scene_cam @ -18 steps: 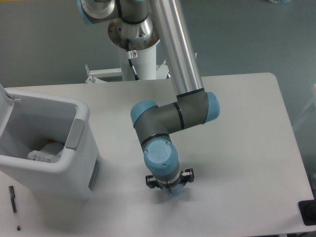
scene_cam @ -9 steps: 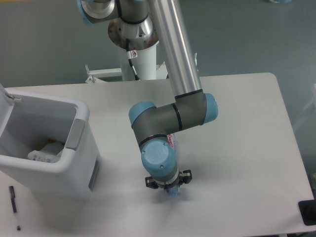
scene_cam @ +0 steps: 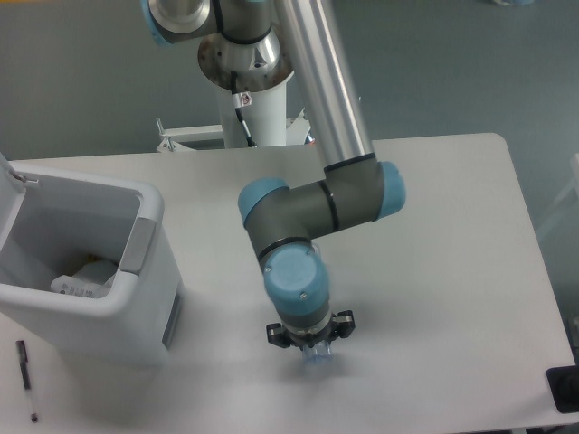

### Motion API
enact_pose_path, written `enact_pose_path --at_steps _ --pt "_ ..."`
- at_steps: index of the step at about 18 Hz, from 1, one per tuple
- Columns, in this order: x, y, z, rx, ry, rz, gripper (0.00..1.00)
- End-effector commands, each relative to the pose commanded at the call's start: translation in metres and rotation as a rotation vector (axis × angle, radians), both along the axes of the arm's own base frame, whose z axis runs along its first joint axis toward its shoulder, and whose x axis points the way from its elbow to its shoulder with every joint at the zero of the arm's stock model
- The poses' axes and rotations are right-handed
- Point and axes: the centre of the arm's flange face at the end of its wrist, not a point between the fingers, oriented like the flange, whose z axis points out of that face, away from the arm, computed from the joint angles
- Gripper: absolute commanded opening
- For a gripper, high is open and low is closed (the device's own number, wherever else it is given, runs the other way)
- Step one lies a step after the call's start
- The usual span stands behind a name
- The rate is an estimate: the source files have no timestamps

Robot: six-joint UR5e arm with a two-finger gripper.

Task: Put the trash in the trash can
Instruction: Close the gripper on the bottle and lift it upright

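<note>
trash here shows in two places: a white crumpled paper wrapper (scene_cam: 83, 276) lies low inside the trash can (scene_cam: 136, 312), against its inner wall, and a bluish clear plastic bottle (scene_cam: 317, 354) peeks out just under the gripper (scene_cam: 312, 347) near the table's front edge. most of the bottle is hidden by the wrist and its blue cap, so its label and length cannot be made out. the gripper points down at the table (scene_cam: 452, 271); its fingers are covered from this view, and i cannot tell how wide they stand or whether they grip the bottle. the can sits at the left edge, well apart from the gripper, its lid (scene_cam: 7, 194) raised and cut off by the frame. bare tabletop lies between can and arm, and more spreads to the right. a thin black pen (scene_cam: 25, 367) lies in front of the can. a dark object (scene_cam: 564, 389) is cut off at the lower right corner.
</note>
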Motion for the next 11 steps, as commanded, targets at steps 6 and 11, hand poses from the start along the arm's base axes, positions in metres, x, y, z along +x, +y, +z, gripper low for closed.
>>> enact_pose_path --at_steps 6,11 --pt "-0.005 -0.009 0.117 0.270 -0.004 -0.012 0.29" --pt "0.021 -0.018 0.208 0.472 -0.028 -0.014 0.29"
